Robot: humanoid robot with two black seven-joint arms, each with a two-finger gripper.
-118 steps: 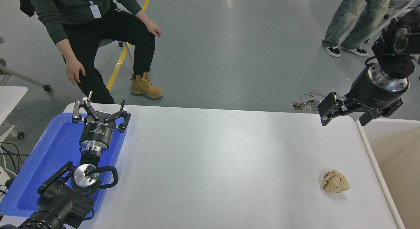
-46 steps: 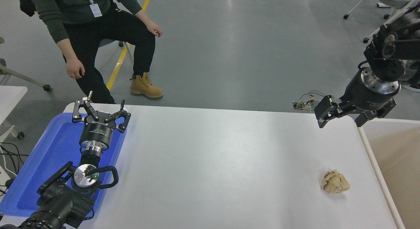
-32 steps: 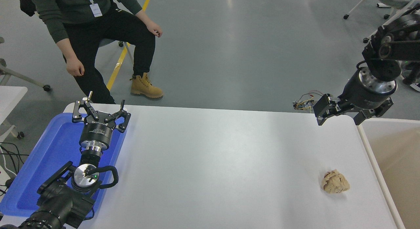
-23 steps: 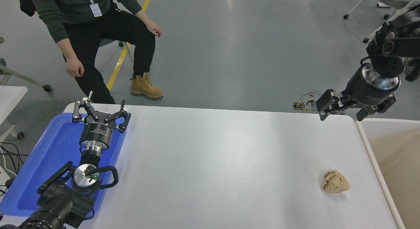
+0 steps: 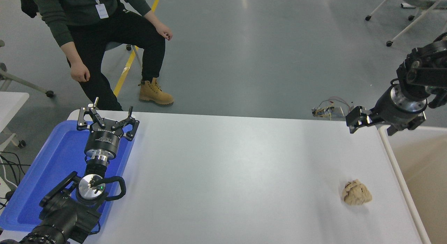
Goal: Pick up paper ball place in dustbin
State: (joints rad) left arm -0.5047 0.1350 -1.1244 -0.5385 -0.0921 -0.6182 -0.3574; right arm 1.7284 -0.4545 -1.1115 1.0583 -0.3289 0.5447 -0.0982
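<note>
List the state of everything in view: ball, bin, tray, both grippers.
paper ball: crumpled, lying loose on the table, ungripped.
dustbin: open-topped, beside the table's right edge; no ball visible inside.
blue tray: flat on the table's left end; visible part holds nothing.
left gripper: open, empty, over the tray.
right gripper: open, empty, raised near the table's far right corner.

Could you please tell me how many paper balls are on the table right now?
1: the paper ball lies on the white table, near its right edge beside the dustbin.
</note>
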